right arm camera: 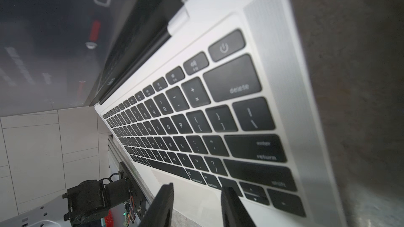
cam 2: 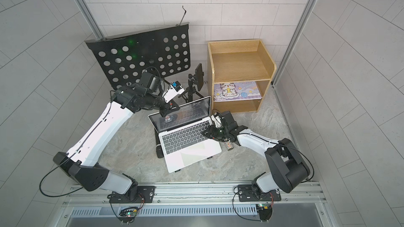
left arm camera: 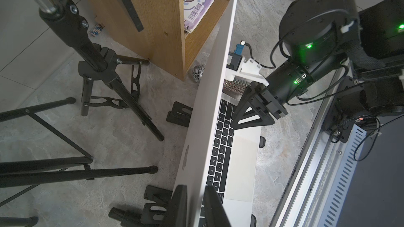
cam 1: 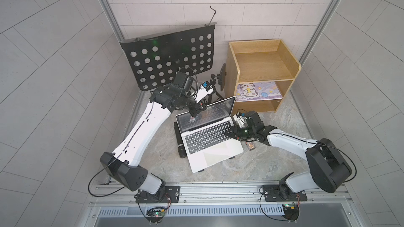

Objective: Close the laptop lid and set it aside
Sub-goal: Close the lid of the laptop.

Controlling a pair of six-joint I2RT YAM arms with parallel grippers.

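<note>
The silver laptop (cam 1: pixel 216 149) sits open on a black folding stand (cam 1: pixel 180 147) in the middle of the table, seen in both top views. Its lid (cam 1: pixel 209 114) stands tilted back with the screen lit. My left gripper (left arm camera: pixel 195 186) is shut on the lid's top edge (left arm camera: pixel 209 84), one finger on the silver outside and one on the screen side. It appears at the lid's upper left in a top view (cam 2: pixel 165 114). My right gripper (right arm camera: pixel 197 187) hovers open over the base's right side by the keyboard (cam 1: pixel 229 133), with nothing between its fingers.
A wooden shelf unit (cam 1: pixel 262 70) with a cartoon book stands at the back right. A black perforated music stand (cam 1: pixel 170 57) and a small tripod (cam 1: pixel 215 88) are behind the laptop. A small sprinkle jar (cam 1: pixel 250 146) lies under my right wrist. A microphone (left arm camera: pixel 197 73) lies behind the lid.
</note>
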